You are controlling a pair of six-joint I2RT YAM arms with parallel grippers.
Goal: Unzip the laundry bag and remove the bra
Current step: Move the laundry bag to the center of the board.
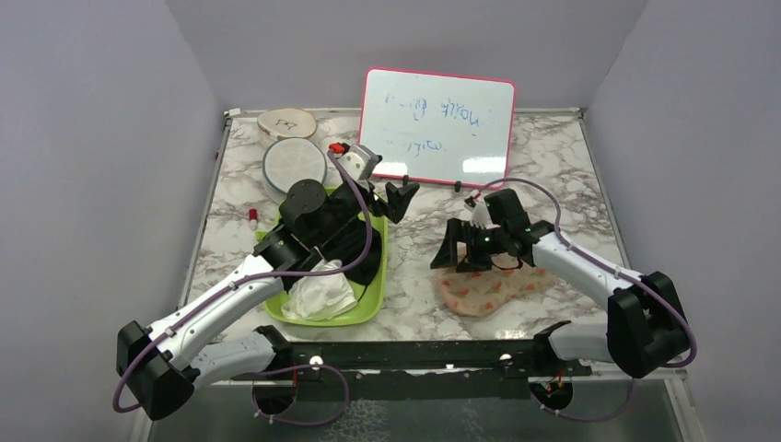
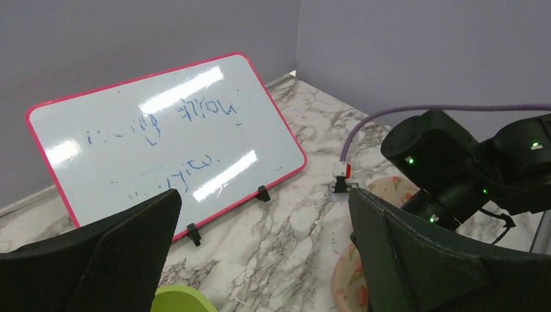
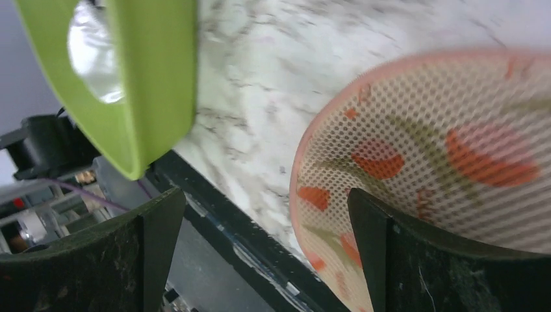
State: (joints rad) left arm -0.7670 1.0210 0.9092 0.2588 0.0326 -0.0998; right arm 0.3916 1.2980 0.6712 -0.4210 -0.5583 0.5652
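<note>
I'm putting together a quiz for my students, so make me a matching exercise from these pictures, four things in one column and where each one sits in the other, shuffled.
Things:
1 laundry bag
2 whiteboard
3 white cloth
4 round white disc

Places:
A in the green tray
B near the back left corner, next to the wooden slice
C lying on the front right part of the table
D propped up at the back

Pairs: 1-C, 2-D, 3-A, 4-B
</note>
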